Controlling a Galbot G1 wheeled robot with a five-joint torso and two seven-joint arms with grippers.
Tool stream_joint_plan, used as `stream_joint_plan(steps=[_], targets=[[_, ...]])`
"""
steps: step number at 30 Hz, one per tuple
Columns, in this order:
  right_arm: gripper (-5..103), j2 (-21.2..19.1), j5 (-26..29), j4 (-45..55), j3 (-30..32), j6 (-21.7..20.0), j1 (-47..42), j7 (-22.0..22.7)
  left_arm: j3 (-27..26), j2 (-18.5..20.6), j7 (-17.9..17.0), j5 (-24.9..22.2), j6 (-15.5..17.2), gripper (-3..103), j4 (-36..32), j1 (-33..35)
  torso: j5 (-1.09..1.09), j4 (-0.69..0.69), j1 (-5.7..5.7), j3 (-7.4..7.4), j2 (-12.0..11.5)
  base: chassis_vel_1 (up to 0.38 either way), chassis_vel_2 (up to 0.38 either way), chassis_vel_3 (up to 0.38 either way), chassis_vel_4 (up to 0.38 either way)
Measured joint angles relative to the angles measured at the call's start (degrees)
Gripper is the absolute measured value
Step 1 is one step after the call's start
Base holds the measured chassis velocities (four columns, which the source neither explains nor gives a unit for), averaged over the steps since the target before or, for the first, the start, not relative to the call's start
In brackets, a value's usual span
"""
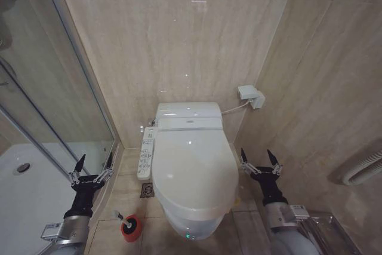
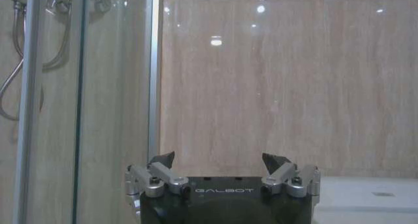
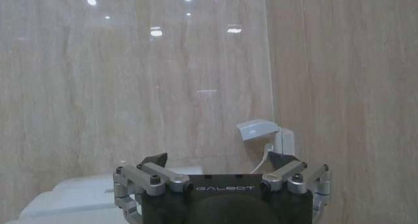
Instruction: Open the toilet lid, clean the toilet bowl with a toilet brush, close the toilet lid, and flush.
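The toilet lid (image 1: 194, 171) lies shut, hiding the toilet bowl (image 1: 191, 226) except for its near front edge. The left hand (image 1: 92, 165) and right hand (image 1: 260, 158) hang spread and empty, one each side of the toilet, with open floor between. The toilet brush (image 1: 127, 224) stands in its red holder on the floor, near left of the bowl.

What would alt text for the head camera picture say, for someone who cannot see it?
A white toilet with its glossy white oval lid shut stands against a beige tiled wall, with the open left end effector and open right end effector raised either side; a white-handled brush in a red holder stands left.
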Motion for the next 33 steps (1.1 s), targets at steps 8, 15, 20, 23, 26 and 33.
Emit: stream_joint_plan(steps=[8, 15, 20, 23, 26, 33], targets=[[100, 0.0, 0.0, 0.0, 0.0, 0.0, 0.0, 0.0, 0.0, 0.0, 0.0, 0.0, 0.0, 92, 0.0, 0.0, 0.00, 0.00, 0.00, 0.00, 0.0, 0.000, 0.000, 0.000, 0.000], [100, 0.0, 0.1, 0.0, 0.0, 0.0, 0.0, 0.1, 0.0, 0.0, 0.0, 0.0, 0.0, 92, 0.0, 0.0, 0.00, 0.00, 0.00, 0.00, 0.0, 0.000, 0.000, 0.000, 0.000], [100, 0.0, 0.1, 0.0, 0.0, 0.0, 0.0, 0.1, 0.0, 0.0, 0.0, 0.0, 0.0, 92, 0.0, 0.0, 0.00, 0.00, 0.00, 0.00, 0.0, 0.000, 0.000, 0.000, 0.000], [100, 0.0, 0.1, 0.0, 0.0, 0.0, 0.0, 0.1, 0.0, 0.0, 0.0, 0.0, 0.0, 92, 0.0, 0.0, 0.00, 0.00, 0.00, 0.00, 0.0, 0.000, 0.000, 0.000, 0.000], [100, 0.0, 0.1, 0.0, 0.0, 0.0, 0.0, 0.1, 0.0, 0.0, 0.0, 0.0, 0.0, 92, 0.0, 0.0, 0.00, 0.00, 0.00, 0.00, 0.0, 0.000, 0.000, 0.000, 0.000], [100, 0.0, 0.1, 0.0, 0.0, 0.0, 0.0, 0.1, 0.0, 0.0, 0.0, 0.0, 0.0, 92, 0.0, 0.0, 0.00, 0.00, 0.00, 0.00, 0.0, 0.000, 0.000, 0.000, 0.000]])
